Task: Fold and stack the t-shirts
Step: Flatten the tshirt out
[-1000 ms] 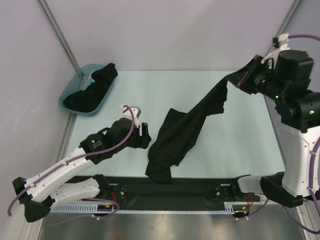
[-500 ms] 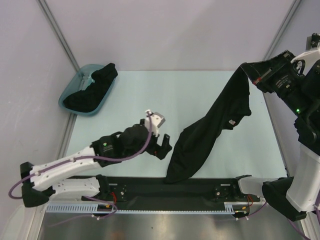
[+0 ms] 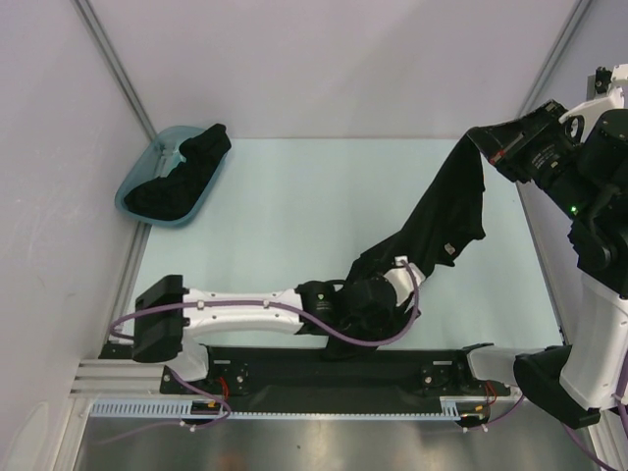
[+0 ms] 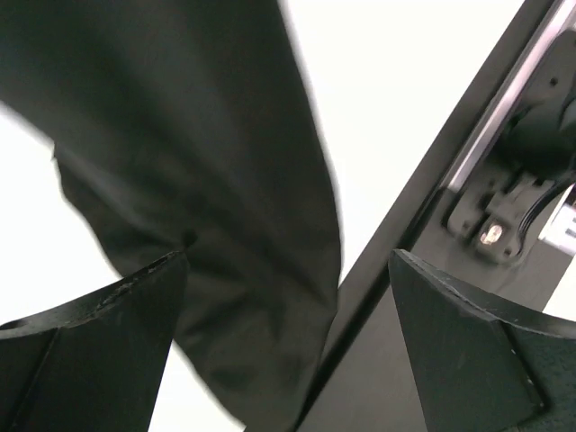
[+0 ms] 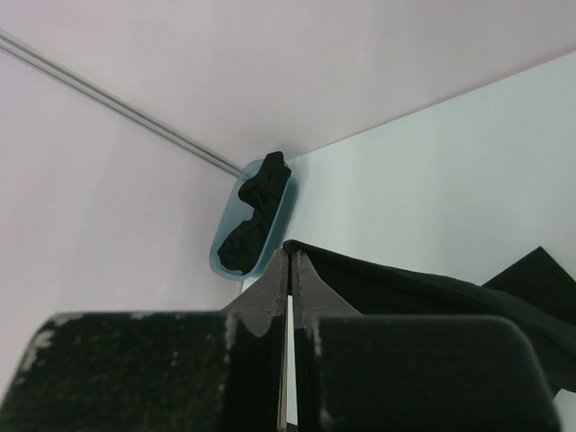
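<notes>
T-shirt [image 3: 444, 201] of plain black cloth is held up off the table [image 3: 265, 226] by 1 edge. That edge is clamped between the closed fingers of the right gripper [image 5: 290, 263], raised at the far right. From there the cloth is draped down and to the left, and its lower end is laid by the black base strip [image 3: 285, 371] along the near edge. The left gripper [image 4: 288, 261] is spread wide with nothing grasped, its 2 fingers set either side of the shirt's lower fold. Other black t-shirts [image 3: 182, 175] are heaped in the teal tub [image 3: 134, 186] at the far left corner.
</notes>
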### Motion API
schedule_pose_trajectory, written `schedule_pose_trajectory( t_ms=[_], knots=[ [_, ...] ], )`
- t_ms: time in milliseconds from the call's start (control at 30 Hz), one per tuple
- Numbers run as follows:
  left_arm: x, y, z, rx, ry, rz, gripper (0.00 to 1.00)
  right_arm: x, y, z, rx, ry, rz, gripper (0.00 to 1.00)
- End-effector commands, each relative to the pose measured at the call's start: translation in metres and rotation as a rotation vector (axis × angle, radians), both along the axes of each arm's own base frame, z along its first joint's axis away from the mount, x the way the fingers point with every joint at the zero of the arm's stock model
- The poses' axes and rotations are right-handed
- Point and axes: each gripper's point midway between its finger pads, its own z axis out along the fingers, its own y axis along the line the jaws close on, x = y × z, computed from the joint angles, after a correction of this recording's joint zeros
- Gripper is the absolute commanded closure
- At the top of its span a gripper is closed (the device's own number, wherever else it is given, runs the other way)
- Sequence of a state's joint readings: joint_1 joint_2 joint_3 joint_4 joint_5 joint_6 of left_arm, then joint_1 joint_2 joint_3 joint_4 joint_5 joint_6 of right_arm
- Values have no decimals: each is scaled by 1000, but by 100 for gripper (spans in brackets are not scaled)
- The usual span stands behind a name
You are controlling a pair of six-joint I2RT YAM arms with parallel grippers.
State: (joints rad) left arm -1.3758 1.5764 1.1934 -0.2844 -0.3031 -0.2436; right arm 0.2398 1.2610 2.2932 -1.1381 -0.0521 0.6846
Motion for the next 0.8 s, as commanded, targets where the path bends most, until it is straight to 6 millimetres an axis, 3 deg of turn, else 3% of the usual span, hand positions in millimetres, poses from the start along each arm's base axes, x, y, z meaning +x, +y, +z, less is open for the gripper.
schedule_pose_trajectory(
  t_ms=[0,33,133,200,233,300,400,433,500,533,633,667,767],
  knots=[
    [5,-40,20,-92,-25,-15,1,-8,-3,12,21,-34,-9,100],
    [8,-50,26,-96,-29,-15,2,-10,-4,13,23,-35,-11,100],
    [10,-63,18,-74,-29,-34,8,-14,-5,10,21,-26,-12,100],
    [4,-72,18,-98,-20,-78,19,-18,-8,11,20,-32,-24,100],
    [5,-72,19,-97,-28,-90,42,-20,-10,12,17,-36,-29,100],
    [11,-67,20,-87,-55,-59,71,-23,-13,15,13,-52,-39,100],
    [25,-50,27,-77,-82,-12,81,-28,-17,18,7,-65,-54,100],
    [33,-41,26,-69,-87,12,100,-31,-18,18,5,-69,-53,100],
    [39,-24,43,-83,-106,37,100,-35,-23,20,4,-79,-78,100],
    [42,-13,65,-108,-147,51,100,-36,-26,20,-3,-83,-88,100],
    [44,9,101,-154,-198,68,100,-46,-34,22,-21,-99,-116,100],
    [41,22,127,-207,-214,77,100,-48,-38,22,-28,-101,-134,100],
    [42,50,163,-261,-244,125,100,-59,-48,27,-39,-129,-171,100]
  ],
)
